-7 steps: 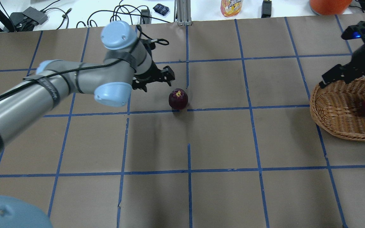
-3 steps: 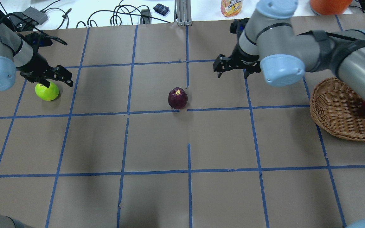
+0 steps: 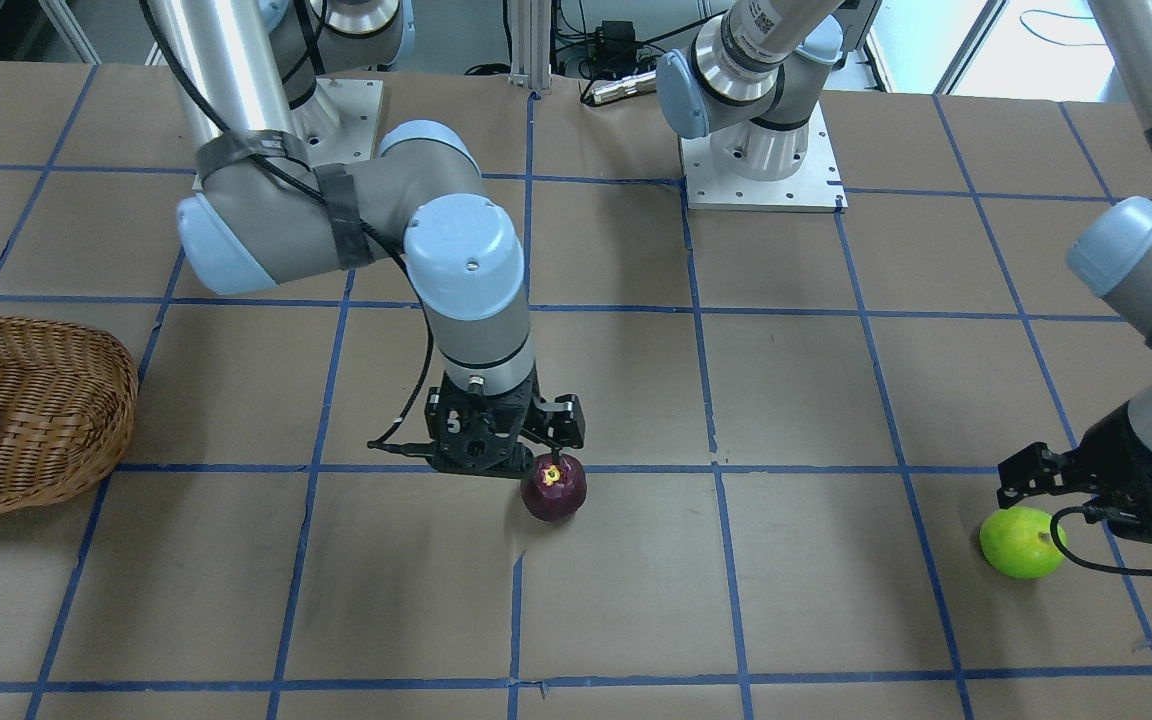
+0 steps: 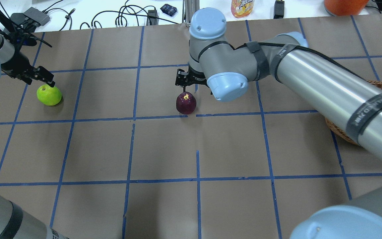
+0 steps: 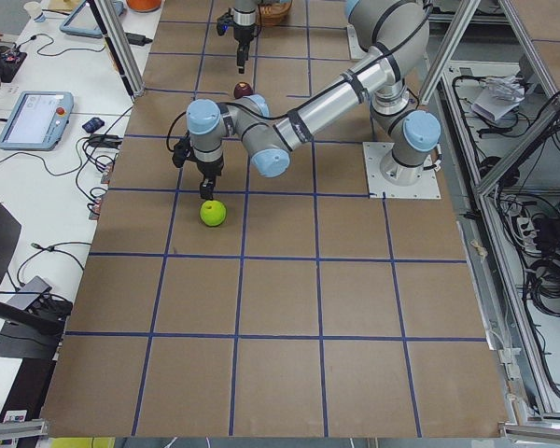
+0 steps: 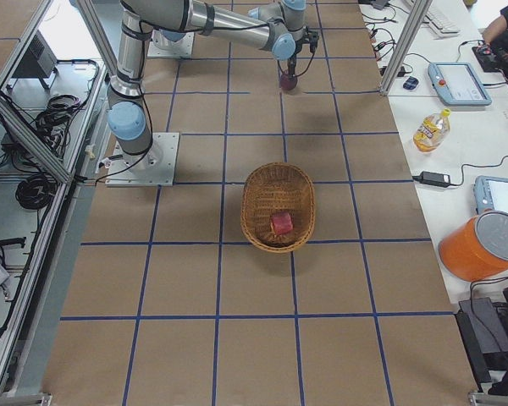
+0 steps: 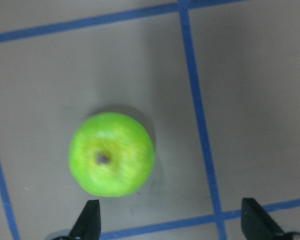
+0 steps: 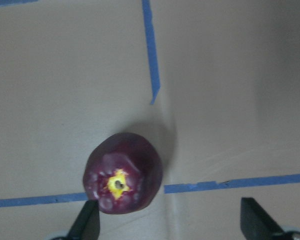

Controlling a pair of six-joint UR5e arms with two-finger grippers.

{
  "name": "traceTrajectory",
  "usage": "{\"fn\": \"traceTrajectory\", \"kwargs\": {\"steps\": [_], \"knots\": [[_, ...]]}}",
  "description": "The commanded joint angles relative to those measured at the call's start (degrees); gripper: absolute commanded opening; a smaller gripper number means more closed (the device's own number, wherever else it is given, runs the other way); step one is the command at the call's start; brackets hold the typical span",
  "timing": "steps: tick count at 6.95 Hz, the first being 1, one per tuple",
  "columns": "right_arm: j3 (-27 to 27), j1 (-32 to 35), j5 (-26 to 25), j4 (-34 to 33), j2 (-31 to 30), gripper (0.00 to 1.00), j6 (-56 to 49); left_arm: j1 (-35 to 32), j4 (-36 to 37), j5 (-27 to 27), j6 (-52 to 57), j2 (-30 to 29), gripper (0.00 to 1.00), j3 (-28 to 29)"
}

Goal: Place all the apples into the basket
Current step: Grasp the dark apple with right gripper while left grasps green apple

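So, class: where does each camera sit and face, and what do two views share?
Front-facing: across table, facing robot; right arm, left arm.
Overhead: behind robot, looking down; both arms.
Exterior left: table's left end; left arm nearest.
Exterior right: opposite end; basket central, right arm.
Left wrist: over green apple; left gripper.
Right wrist: over maroon apple; right gripper.
Shared: overhead and front-facing show both loose apples.
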Motion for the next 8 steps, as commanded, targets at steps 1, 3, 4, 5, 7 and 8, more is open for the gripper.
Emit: {"fn": "traceTrajectory", "kwargs": {"steps": [1,3,4,5,7,8], "knots": [[-2.31,2.46,-1.69,-0.13,3.89,1.00,2.43,0.16,0.10,0.32,1.15,-5.18,1.00,3.53],[-3.27,2.46,-1.42,-1.87,8.01,1.00,1.64,1.65,0.19,0.23,1.15,-6.95,1.00,3.10],[-3.89,2.46,-1.60,-2.76,9.51,1.00,1.64,1.92,0.19,0.32,1.15,-7.57,1.00,2.40],[-3.81,2.46,-1.69,-2.94,9.96,1.00,1.55,1.92,0.19,0.23,1.07,-8.01,1.00,2.39],[-3.89,2.55,-1.77,-2.68,9.88,0.59,0.76,1.92,0.27,-0.12,0.36,-9.67,1.00,2.48],[-4.15,2.46,-1.25,-2.59,9.53,0.35,0.24,1.92,0.19,-0.55,0.45,-10.03,0.67,3.09]]}}
